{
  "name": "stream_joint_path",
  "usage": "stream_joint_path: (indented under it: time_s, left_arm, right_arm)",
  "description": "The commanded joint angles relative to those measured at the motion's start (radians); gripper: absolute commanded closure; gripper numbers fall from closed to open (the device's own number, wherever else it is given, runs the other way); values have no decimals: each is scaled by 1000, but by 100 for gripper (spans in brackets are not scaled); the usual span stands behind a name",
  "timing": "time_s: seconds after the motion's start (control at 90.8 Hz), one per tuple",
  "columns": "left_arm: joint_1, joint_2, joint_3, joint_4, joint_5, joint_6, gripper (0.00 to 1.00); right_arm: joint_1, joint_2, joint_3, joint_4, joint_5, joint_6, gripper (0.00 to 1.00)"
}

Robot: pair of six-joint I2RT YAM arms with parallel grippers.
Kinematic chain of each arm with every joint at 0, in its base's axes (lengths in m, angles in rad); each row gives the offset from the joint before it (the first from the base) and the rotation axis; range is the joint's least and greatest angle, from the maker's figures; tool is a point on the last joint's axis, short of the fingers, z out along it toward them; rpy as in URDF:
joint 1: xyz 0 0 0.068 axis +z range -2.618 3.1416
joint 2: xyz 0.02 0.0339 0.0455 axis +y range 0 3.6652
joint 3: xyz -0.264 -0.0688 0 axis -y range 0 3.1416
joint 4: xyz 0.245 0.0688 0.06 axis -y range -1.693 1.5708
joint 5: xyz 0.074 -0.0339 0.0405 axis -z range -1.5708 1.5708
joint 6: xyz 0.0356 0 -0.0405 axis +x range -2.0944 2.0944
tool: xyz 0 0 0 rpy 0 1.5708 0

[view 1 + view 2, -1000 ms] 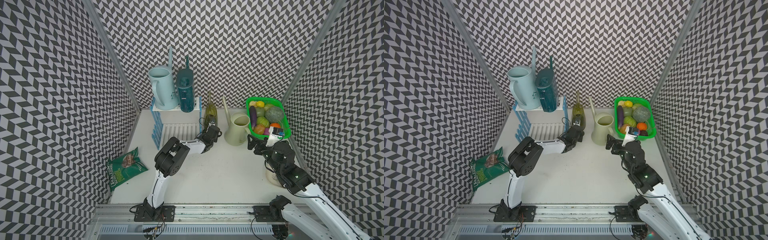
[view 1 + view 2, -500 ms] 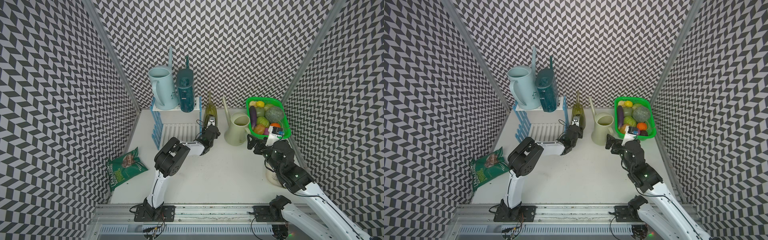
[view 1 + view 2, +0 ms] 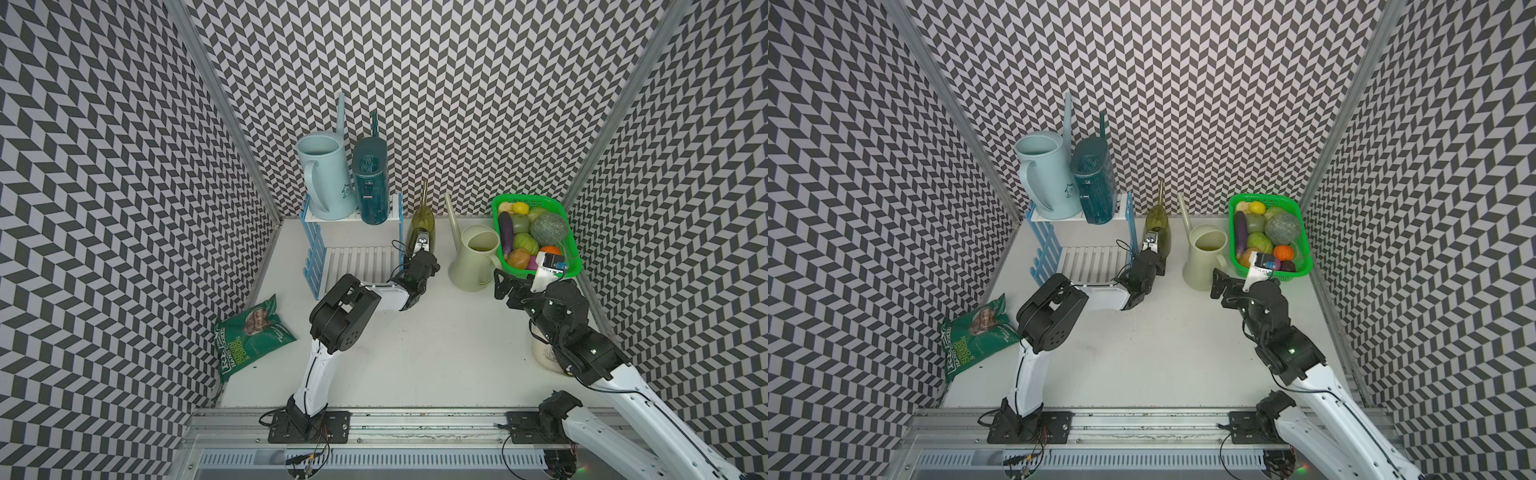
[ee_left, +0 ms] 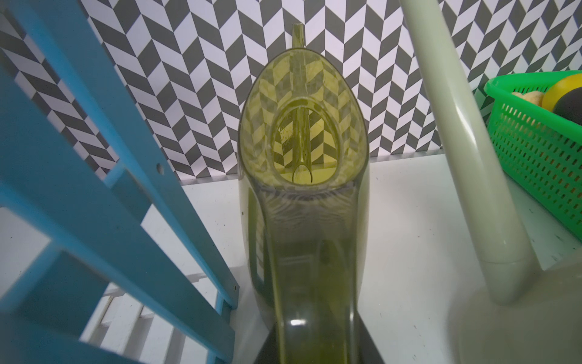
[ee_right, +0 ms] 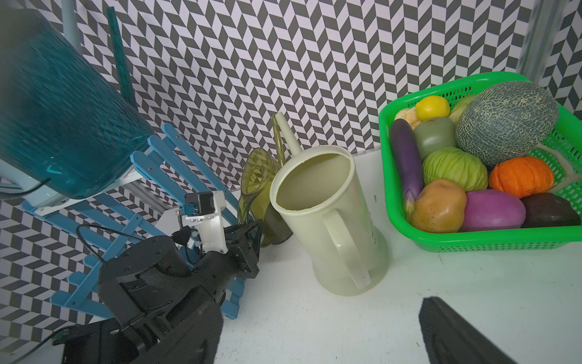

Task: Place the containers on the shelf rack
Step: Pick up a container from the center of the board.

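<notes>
Olive-green can (image 4: pixel 302 189) stands upright on the white tabletop (image 3: pixel 415 353) just beside the shelf rack (image 3: pixel 311 245), and the left gripper (image 3: pixel 422 259) has just pinched in on its handle (image 4: pixel 311 299), so the lift to the empty lower tier (image 3: pixel 357 262) looks next, right gripper (image 3: pixel 500 284) gaping by the cream can (image 3: pixel 473 262), chevron walls (image 3: pixel 457 104) close round.

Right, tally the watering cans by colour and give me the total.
Light blue watering can: 1
Dark teal watering can: 1
Olive-green watering can: 1
Cream watering can: 1
Total: 4
</notes>
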Motion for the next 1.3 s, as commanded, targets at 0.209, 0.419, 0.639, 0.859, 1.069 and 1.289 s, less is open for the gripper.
stream_joint_path:
  time_s: [0.209,0.419,0.639,0.859,1.069,1.289]
  left_arm:
    - [7,-156,26,-96,22,10,91]
    - [8,-226,38,-146,55,5,93]
    - [5,-275,64,-208,93,-9,93]
    - [-2,-323,120,-311,128,-4,94]
    - [-23,-403,159,-390,153,37,94]
    - [-39,-479,217,-526,247,50,94]
  right_arm:
    - [-6,-20,29,22,-6,-1,0]
    - [-6,-28,28,22,-6,-2,0]
    - [-6,-31,33,22,-14,-1,0]
    - [-6,-34,38,22,-19,0,0]
    - [-6,-32,52,24,-19,-7,0]
    - [-5,-35,74,18,-17,-14,0]
